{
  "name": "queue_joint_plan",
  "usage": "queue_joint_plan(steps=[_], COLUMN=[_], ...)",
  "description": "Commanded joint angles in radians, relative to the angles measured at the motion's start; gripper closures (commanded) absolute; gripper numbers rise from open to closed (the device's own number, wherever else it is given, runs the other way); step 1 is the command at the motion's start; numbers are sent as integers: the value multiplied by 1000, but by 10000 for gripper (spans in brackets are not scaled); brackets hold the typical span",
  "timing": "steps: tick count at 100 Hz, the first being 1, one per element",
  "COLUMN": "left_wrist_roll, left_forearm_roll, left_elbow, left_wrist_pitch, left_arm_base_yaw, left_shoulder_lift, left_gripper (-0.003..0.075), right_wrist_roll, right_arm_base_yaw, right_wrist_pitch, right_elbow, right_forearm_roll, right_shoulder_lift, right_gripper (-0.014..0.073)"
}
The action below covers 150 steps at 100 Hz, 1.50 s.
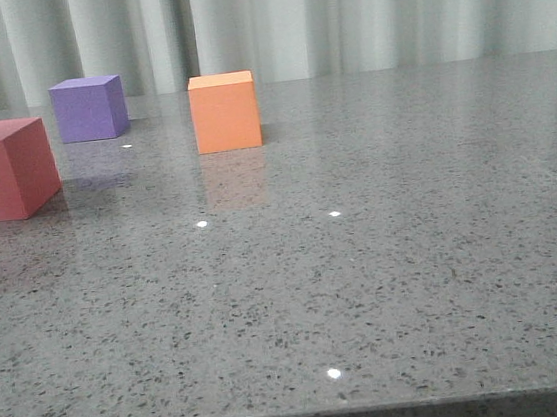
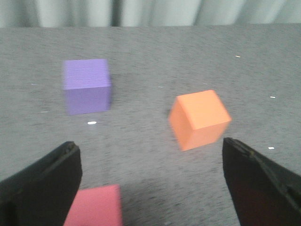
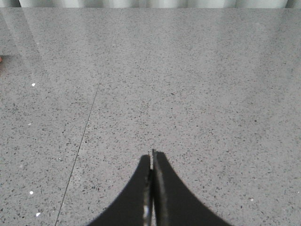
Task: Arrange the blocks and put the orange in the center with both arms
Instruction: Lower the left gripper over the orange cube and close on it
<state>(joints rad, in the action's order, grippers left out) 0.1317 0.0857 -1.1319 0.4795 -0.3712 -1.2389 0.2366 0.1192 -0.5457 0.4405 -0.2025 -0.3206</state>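
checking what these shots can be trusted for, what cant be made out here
- Red cube: cut off by the left edge in the front view, and by the bottom edge in the left wrist view.
- Purple cube and orange cube: blurred in the left wrist view.
- Both arms: absent from the front view.
- Right gripper: shut, over bare table.

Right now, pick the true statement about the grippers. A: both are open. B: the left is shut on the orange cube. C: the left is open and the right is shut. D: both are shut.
C: in the left wrist view the left gripper has its fingers spread wide with nothing between them, the orange cube lying beyond them, while in the right wrist view the right gripper has its fingertips pressed together over bare table.
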Motion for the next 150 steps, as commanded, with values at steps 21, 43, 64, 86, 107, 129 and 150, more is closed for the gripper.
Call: queue_joint_plan(steps=[21, 43, 64, 86, 107, 129, 150], left_wrist_roll=[115, 407, 539, 583, 677, 692, 692], left_forearm_roll=[0, -294, -477, -505, -607, -618, -618], left_elbow=[-310, -513, -656, -695, -697, -697, -697], left_wrist_pitch=[-21, 86, 203, 205, 218, 218, 223], left_arm_base_yaw=[-143, -222, -282, -296, -296, -294, -292], left_shoulder_lift=[-281, -471, -595, -645, -651, -655, -690], left_gripper=[155, 155, 155, 155, 155, 155, 155], right_wrist_roll=[-4, -4, -4, -4, -4, -4, -4], right_arm_base_yaw=[-8, -8, -8, -8, -8, -8, -8], right_wrist_pitch=[81, 81, 81, 81, 81, 81, 81], right_elbow=[25, 25, 25, 25, 25, 25, 25], right_forearm_roll=[-23, -23, -23, -23, -23, -23, -23], right_shoulder_lift=[-5, -5, -5, -5, -5, -5, -5], right_gripper=[704, 704, 704, 704, 704, 704, 704])
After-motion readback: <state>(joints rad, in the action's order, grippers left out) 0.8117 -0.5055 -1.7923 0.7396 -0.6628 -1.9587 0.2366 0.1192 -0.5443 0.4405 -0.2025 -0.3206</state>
